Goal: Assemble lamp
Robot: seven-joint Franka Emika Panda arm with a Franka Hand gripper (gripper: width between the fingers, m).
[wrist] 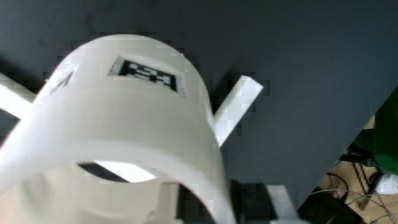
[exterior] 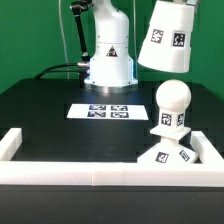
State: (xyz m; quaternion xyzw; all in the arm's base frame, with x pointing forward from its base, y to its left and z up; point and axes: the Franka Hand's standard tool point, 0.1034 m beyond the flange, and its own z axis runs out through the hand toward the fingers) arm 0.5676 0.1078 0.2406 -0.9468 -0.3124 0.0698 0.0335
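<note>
The white tapered shade hangs in the air at the exterior view's upper right, tilted, with a square tag on its side. It fills the wrist view, tag facing the camera. My gripper is shut on the shade's rim; one dark finger shows beside the wall. The gripper itself is at the very top edge of the exterior view. The round bulb stands upright by its neck on the flat square base, at the exterior view's lower right, well below the shade.
The white rail frames the black table; a corner of it shows in the wrist view. The marker board lies in the middle. The arm's white pedestal stands at the back.
</note>
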